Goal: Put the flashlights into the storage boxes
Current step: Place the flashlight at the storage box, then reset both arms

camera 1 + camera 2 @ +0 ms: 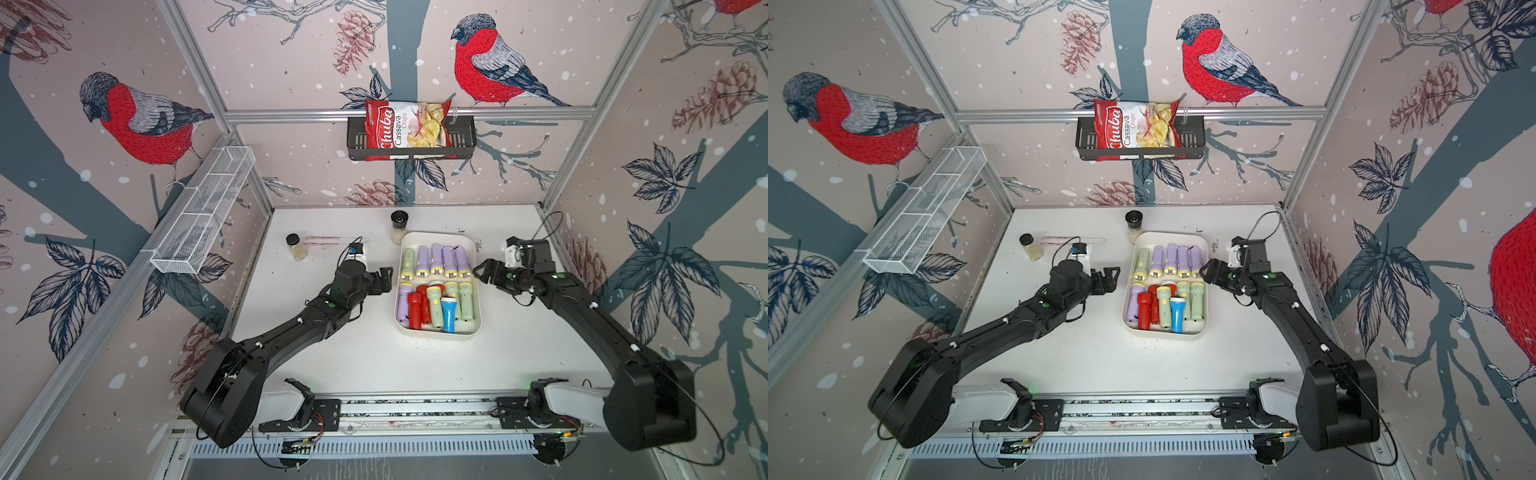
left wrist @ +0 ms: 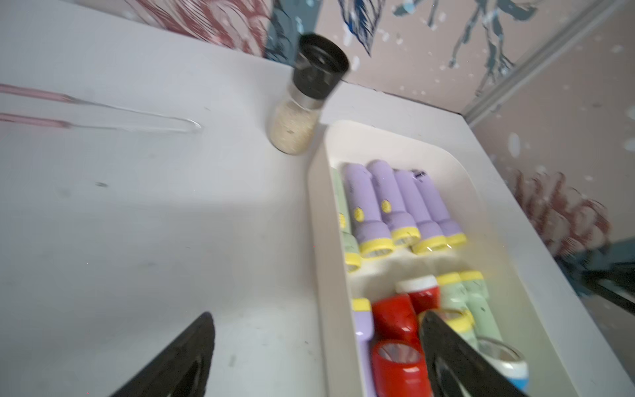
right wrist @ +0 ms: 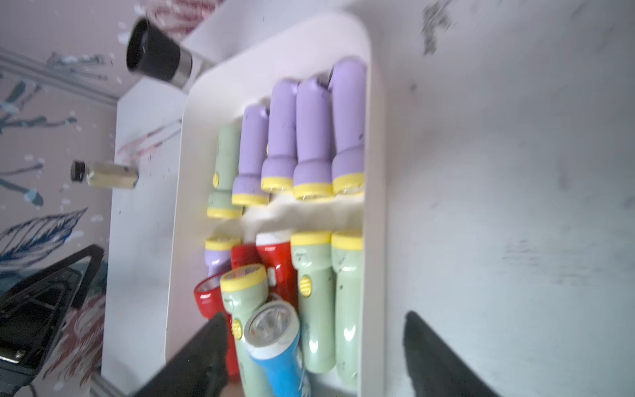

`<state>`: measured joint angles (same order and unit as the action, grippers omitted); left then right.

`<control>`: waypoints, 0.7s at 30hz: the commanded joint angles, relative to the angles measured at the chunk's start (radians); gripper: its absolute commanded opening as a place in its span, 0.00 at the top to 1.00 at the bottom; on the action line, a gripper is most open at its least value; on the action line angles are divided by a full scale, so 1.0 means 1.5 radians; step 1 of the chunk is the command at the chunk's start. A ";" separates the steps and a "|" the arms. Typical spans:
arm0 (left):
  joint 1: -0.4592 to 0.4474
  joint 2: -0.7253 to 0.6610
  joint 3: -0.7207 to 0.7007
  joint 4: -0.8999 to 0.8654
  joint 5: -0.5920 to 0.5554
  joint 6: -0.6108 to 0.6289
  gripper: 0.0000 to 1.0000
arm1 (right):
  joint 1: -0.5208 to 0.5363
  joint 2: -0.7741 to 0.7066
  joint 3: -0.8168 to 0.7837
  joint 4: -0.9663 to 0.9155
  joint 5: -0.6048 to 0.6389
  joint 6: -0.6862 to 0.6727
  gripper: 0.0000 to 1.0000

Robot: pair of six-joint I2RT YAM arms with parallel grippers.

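Cream-white smooth plastic forms the shallow, round-cornered tray [image 1: 437, 237] near the middle of the table [image 1: 374, 357] in both top views, packed with two rows of stubby glossy flashlights [image 1: 436, 266], a blue flashlight [image 1: 449, 315] lying atop the near row; the left gripper [image 1: 385, 279] is at its 9 o'clock, the right gripper [image 1: 482, 271] at its 3 o'clock, and a black-capped glass grinder [image 1: 399, 226] just beside its 11 o'clock corner. Left wrist view, blurred: tapered black fingers [image 2: 185, 357] spread wide, nothing between them, straddling the tray's long wall. Right wrist view: its fingers [image 3: 433, 357] are equally wide and empty, straddling the opposite wall.
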<state>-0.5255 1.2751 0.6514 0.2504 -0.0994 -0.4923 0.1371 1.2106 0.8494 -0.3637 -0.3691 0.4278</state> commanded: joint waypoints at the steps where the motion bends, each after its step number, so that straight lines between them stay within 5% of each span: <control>1: 0.028 -0.030 -0.001 -0.022 -0.148 0.054 0.04 | -0.064 -0.025 -0.026 0.117 0.048 -0.035 0.01; 6: 0.071 -0.082 -0.061 0.045 -0.322 0.120 0.04 | -0.166 -0.074 -0.130 0.293 0.093 -0.055 0.01; 13: 0.111 -0.063 -0.108 0.123 -0.429 0.204 0.04 | -0.202 -0.125 -0.310 0.530 0.177 -0.107 0.01; 21: 0.127 -0.046 -0.272 0.431 -0.414 0.292 0.04 | -0.185 -0.130 -0.479 0.813 0.189 -0.171 0.01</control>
<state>-0.3496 1.2007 0.2901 0.6380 -0.7105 -0.1143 -0.1520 1.0107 0.1745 0.6033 -0.1173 0.2329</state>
